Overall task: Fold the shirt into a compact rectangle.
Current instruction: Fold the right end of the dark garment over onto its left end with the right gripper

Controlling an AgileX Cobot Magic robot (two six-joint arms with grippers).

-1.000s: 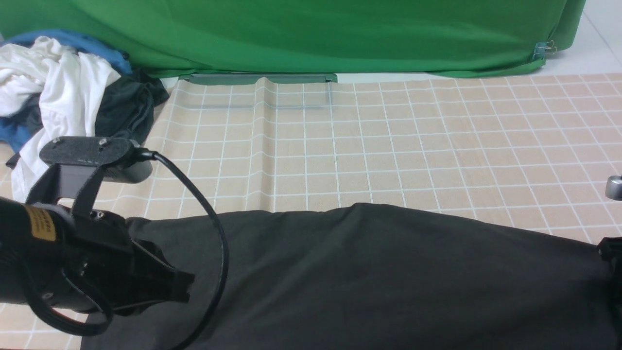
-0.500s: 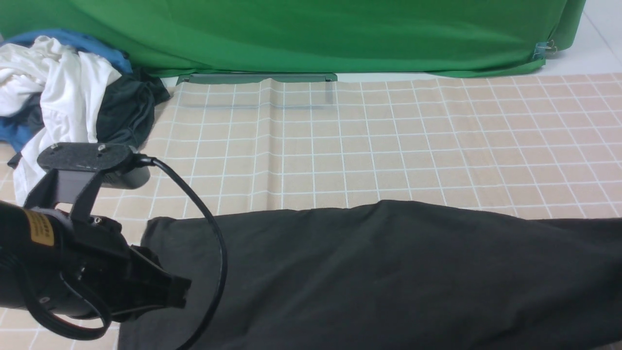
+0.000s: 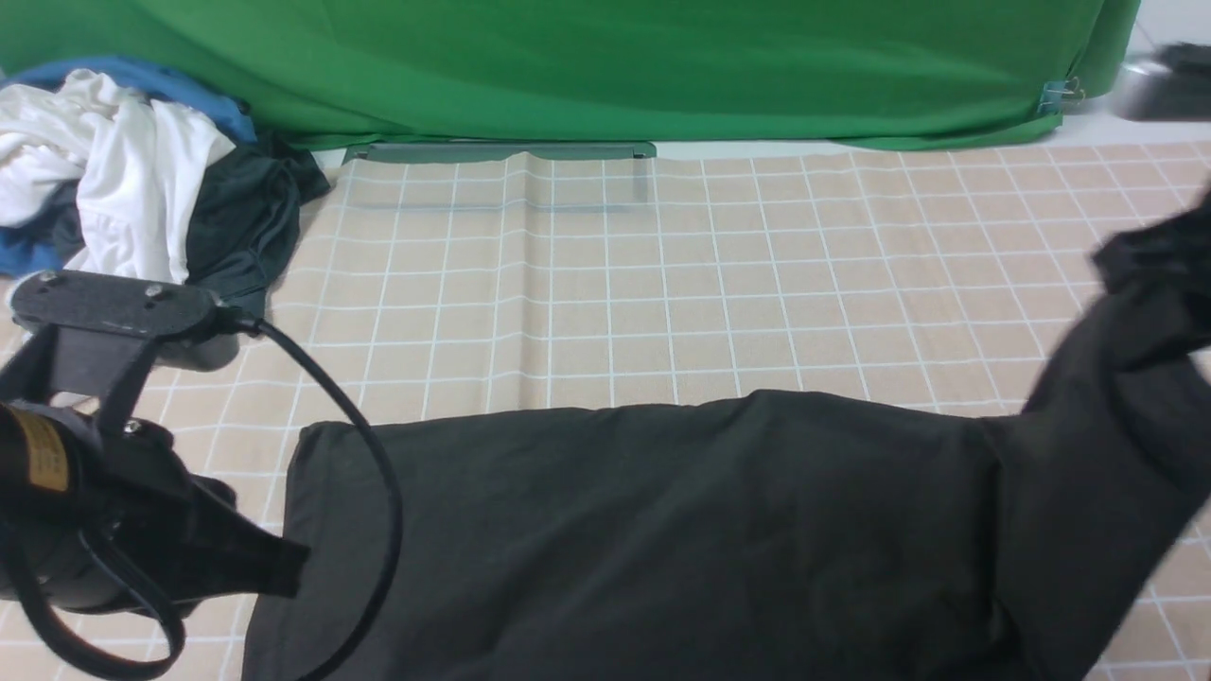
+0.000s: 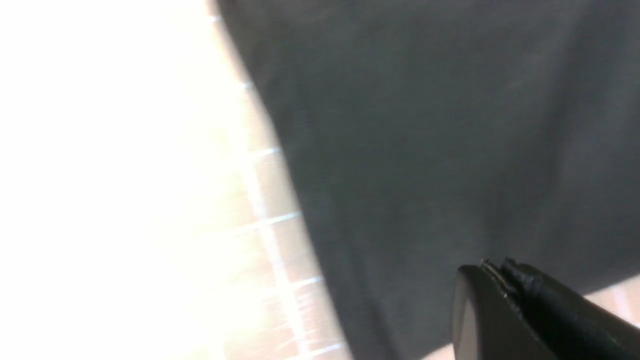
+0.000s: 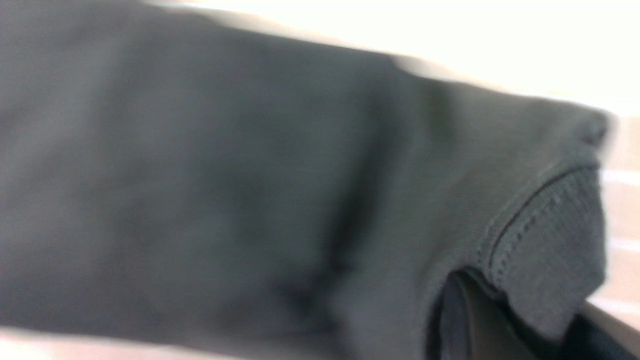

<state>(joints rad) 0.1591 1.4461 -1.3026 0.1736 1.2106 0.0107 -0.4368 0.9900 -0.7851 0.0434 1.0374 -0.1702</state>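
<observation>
Beige checked cloth (image 3: 605, 284) lies spread before one green backdrop (image 3: 568, 57). You have one shirt (image 3: 615, 530), black, with most of it lying flat just beyond your left gripper (image 3: 284, 567). That gripper's two fingers are pressed together on nothing, their tips near the shirt's left edge; whether they touch it you cannot tell. Your right gripper (image 5: 530, 325) pinches the shirt at its ribbed collar (image 5: 550, 235). From those fingers the fabric hangs raised off the cloth and slopes down to the flat part. One pile of clothes (image 3: 123, 170), white, blue and dark, sits well apart from both grippers, past the left fingers toward the backdrop.
</observation>
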